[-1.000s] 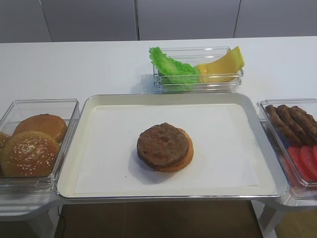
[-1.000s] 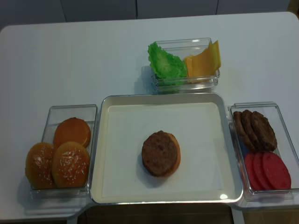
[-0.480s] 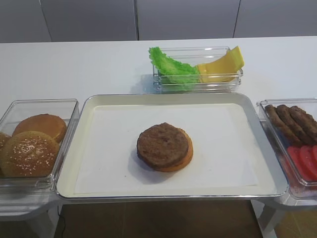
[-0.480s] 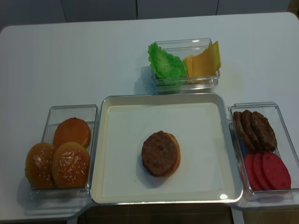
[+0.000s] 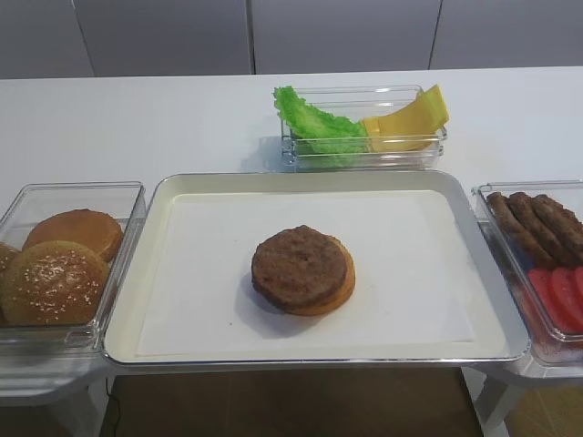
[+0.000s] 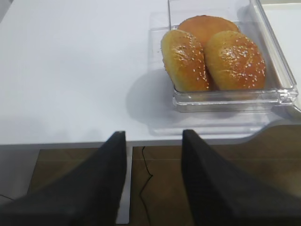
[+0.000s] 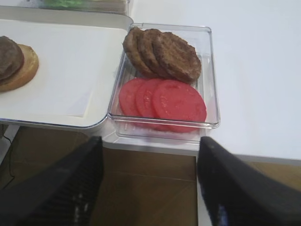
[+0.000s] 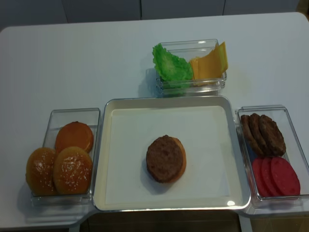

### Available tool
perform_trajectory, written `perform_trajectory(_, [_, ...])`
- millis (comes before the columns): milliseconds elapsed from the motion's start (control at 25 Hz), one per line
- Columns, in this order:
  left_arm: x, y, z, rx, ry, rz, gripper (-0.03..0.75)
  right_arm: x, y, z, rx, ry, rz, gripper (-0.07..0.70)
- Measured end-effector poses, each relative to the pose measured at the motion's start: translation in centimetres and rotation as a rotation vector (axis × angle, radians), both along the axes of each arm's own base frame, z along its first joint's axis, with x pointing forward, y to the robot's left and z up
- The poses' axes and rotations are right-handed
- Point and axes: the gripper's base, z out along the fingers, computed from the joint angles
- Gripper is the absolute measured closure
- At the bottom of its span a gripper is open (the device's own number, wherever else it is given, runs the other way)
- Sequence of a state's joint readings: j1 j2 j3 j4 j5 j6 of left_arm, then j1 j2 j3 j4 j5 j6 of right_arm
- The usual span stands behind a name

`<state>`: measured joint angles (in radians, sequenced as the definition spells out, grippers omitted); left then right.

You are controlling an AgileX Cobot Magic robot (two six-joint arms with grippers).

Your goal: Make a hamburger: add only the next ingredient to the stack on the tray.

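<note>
patty (image 5: 300, 266) atop bun base on tray (image 5: 155, 273); both grippers (image 7: 148, 188) (image 6: 153, 183) spread, empty.

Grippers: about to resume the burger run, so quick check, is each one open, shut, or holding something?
Left gripper: open, holding nothing.
Right gripper: open, holding nothing.

A white tabletop (image 5: 137, 118) with rounded corners carries everything. Behind it stands a pale grey panelled wall (image 5: 164, 36) with thin vertical seams. Below the near edge lies a brown wood-look floor (image 5: 291, 405). Soft, even light casts faint shadows on the tabletop.
</note>
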<state>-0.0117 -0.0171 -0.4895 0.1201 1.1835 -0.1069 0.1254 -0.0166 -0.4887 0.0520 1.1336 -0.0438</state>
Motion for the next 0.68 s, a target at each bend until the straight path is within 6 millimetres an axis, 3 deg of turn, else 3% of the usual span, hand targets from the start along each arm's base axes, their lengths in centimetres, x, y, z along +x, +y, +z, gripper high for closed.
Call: perform_trajectory(680, [0.00, 0.00, 0.00, 0.000, 0.000, 0.000, 0.422, 0.02, 0.02, 0.02, 0.000, -0.002, -0.024, 0.144])
